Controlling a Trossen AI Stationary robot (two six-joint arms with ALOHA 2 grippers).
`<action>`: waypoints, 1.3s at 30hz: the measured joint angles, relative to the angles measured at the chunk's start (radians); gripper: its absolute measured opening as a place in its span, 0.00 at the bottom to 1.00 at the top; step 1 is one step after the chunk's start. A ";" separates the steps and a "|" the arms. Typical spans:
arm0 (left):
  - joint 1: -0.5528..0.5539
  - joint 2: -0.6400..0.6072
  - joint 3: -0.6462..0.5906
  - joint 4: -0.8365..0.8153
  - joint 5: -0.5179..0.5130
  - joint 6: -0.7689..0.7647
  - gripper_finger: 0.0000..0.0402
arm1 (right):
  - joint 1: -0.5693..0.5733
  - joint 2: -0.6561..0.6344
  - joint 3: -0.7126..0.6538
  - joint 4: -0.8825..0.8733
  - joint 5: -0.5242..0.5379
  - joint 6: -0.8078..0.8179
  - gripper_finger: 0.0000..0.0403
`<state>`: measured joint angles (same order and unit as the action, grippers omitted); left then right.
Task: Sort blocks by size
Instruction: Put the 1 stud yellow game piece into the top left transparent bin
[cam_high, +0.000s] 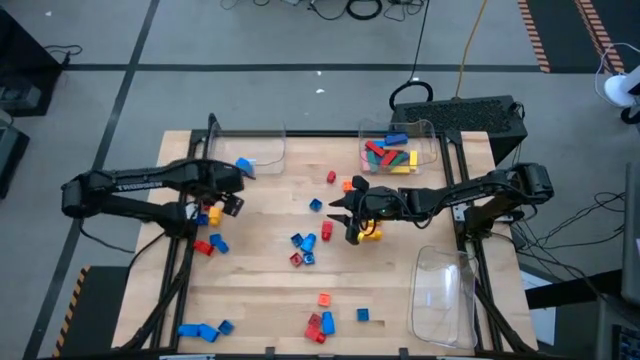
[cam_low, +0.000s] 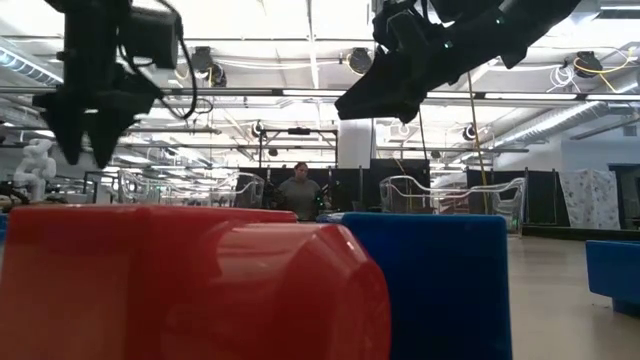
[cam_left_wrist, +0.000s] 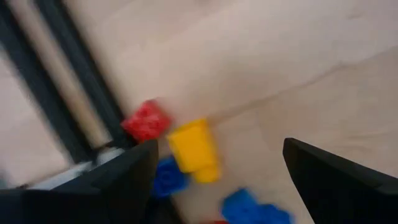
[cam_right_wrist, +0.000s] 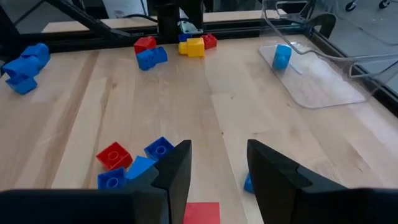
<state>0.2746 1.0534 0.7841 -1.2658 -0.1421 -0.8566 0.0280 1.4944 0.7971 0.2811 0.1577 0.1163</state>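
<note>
The left gripper is hanging with its jaws spread wide and nothing between them, over the left part of the table. Just past its fingers a yellow block, a red block and blue blocks are lying close together. The right gripper is reaching toward mid-table with its fingers standing partly apart and holding nothing; a red block is lying on the wood just below them.

Moving outward, the sorting is looking only partly done. The far right tray is already holding several longer bars in red, green, blue and yellow. The far left tray is holding 1 small blue block. The near right tray is showing nothing inside.

Most blocks are still waiting on the table: a mid-table cluster of blue and red, a near cluster at the front edge, blue pieces at the near left corner, and the group by the left gripper. Judging from this, the bulk of the small pieces is still left to be moved.
</note>
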 joint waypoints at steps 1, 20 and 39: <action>-0.013 0.003 0.002 0.005 0.006 -0.025 0.85 | 0.000 0.000 0.000 -0.002 0.000 -0.001 0.35; -0.080 0.234 -0.003 0.000 0.044 0.126 0.85 | -0.026 0.000 0.000 0.060 -0.002 -0.101 0.35; -0.021 0.400 -0.103 0.121 0.091 -0.024 0.85 | -0.047 0.005 0.000 0.011 -0.002 -0.108 0.35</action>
<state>0.2535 1.4532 0.6807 -1.1453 -0.0513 -0.8803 -0.0185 1.4998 0.7971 0.2922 0.1555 0.0081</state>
